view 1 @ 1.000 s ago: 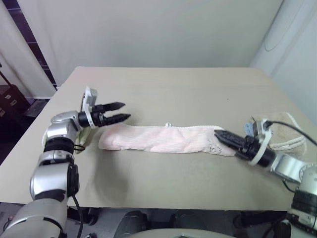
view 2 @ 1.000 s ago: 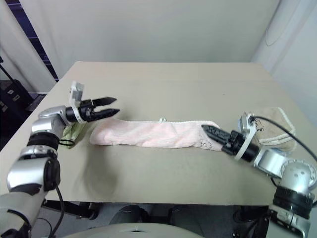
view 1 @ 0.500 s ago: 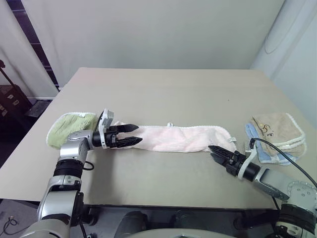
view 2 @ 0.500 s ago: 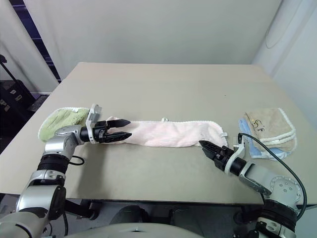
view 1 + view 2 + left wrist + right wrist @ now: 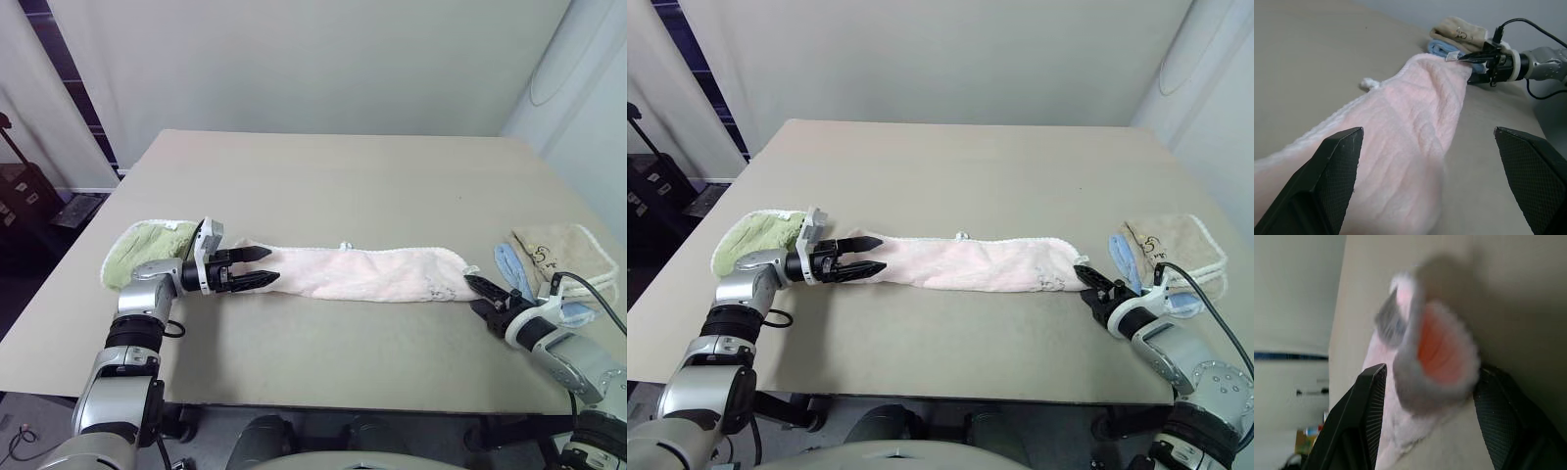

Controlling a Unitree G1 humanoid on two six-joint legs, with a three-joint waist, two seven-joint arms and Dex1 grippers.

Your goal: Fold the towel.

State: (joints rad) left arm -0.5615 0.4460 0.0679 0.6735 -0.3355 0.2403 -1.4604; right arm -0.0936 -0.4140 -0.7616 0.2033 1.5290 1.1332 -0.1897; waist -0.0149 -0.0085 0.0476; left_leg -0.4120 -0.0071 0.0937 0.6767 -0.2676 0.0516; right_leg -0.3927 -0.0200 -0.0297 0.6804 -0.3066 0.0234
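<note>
A: The towel [image 5: 367, 275] lies stretched in a long pink band across the near part of the table [image 5: 343, 176], already doubled lengthwise by the look of it.

B: And a gripper at each end. The left gripper [image 5: 257, 267] lies level along the towel's left end, fingers spread wide, the cloth running between them in its wrist view, nothing pinched.

A: The right gripper [image 5: 483, 291] points at the opposite end. Its wrist view has the towel's edge right between the two fingers [image 5: 1364, 411], partly apart. I'd say it hasn't nipped the end corner yet, though the blur leaves some doubt.

B: Sensible layout: one hand per end, ready to bring end to end, I reckon.

A: Off to the sides, the green towel [image 5: 142, 250] sits behind the left arm, and the beige towel [image 5: 563, 253] rests on a blue cloth [image 5: 509, 266] beyond the right gripper, both out of the fold's way.
</note>
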